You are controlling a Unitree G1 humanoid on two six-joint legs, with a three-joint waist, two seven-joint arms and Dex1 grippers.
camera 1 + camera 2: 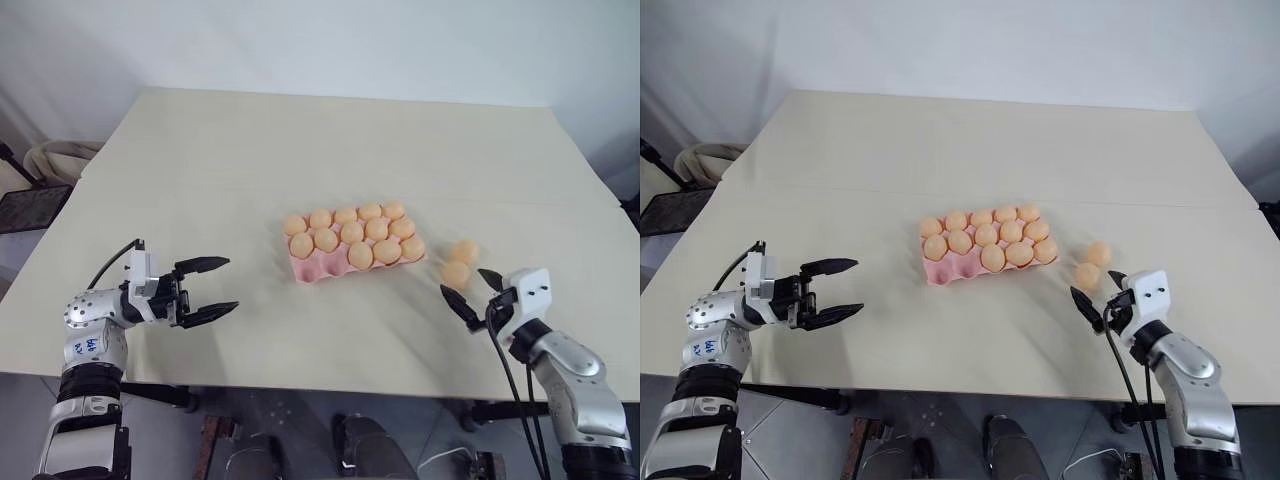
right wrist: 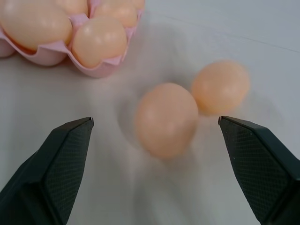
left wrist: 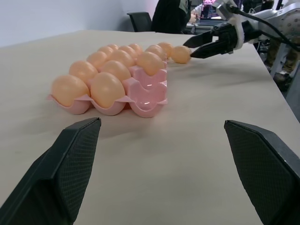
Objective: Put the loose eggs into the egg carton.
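The pink egg carton [image 1: 312, 271] lies mid-table, with several pale-orange eggs in its cups and empty cups [image 3: 149, 95] at its near left end. Two loose eggs [image 1: 464, 251] [image 1: 455, 273] rest side by side on the table just right of the carton. My right gripper [image 1: 468, 285] stands open just short of the nearer egg [image 2: 166, 119], which lies in line with the gap between the fingers; the other egg [image 2: 220, 87] sits behind it. At the table's front left, my left gripper [image 1: 232, 284] is open and empty, pointing toward the carton from some way off.
The beige table [image 1: 330, 150] stretches wide behind the carton. Its front edge runs just under both grippers. A dark chair [image 1: 30, 205] stands off the table's left side.
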